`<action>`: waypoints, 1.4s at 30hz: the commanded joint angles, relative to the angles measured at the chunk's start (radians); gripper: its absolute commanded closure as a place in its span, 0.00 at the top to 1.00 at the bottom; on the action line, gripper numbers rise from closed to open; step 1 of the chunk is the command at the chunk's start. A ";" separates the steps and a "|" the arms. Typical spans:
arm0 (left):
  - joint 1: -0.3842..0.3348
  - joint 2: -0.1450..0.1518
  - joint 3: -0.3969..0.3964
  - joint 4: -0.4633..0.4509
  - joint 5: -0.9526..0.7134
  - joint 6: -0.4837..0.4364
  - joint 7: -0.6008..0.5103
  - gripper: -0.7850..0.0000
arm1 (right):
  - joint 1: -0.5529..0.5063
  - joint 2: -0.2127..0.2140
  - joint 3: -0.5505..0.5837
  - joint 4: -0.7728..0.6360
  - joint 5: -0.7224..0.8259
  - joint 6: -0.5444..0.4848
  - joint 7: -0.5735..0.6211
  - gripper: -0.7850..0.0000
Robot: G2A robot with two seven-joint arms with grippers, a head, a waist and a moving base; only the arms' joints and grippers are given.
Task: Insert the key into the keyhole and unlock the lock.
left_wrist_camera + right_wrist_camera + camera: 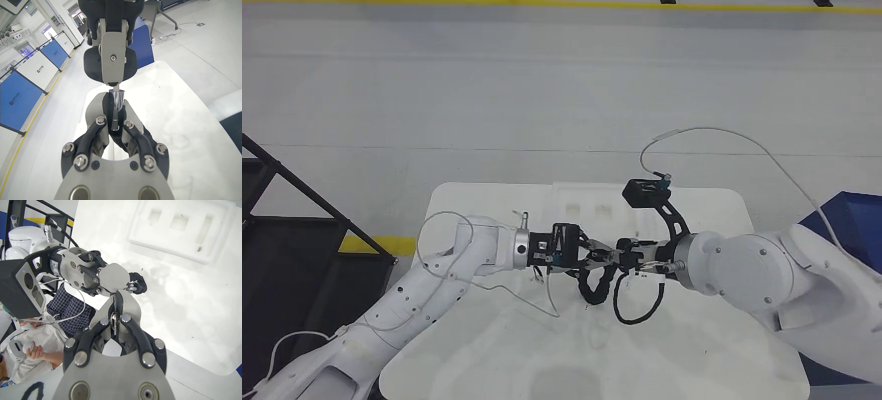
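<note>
A pale grey workshop floor with a yellow line along it spreads around a white rounded bench [722, 350], and blue-and-white barrier panels [20, 94] stand in a row off to one side. At the far edge of the bench lies a white foam tray with rectangular recesses [166, 250].

Over the middle of the bench the two arms come at each other from opposite sides, and their claws meet nose to nose, well up off the surface.

The left claw [115, 109] is closed around a shiny silver metal lock [116, 100]. The lock's narrow polished body stands out between the black pads, with its end face turned toward the other arm. From the right wrist view a curved bit of bright metal shows by the lock's black sleeved loop, though most of the lock is hidden behind the grey finger plate.

The right claw [116, 308] is pinched tight on a small flat silver key [116, 88], gripped by its head with the blade pointing straight out past the fingertips. The blade lines up with the lock, and its tip meets the lock's end face. How far it has gone into the keyhole I cannot tell.
</note>
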 commanded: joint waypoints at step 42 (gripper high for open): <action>-0.080 0.009 0.005 0.157 -0.689 -0.172 -0.429 0.00 | -0.109 0.032 0.049 0.046 -0.241 -0.704 0.013 1.00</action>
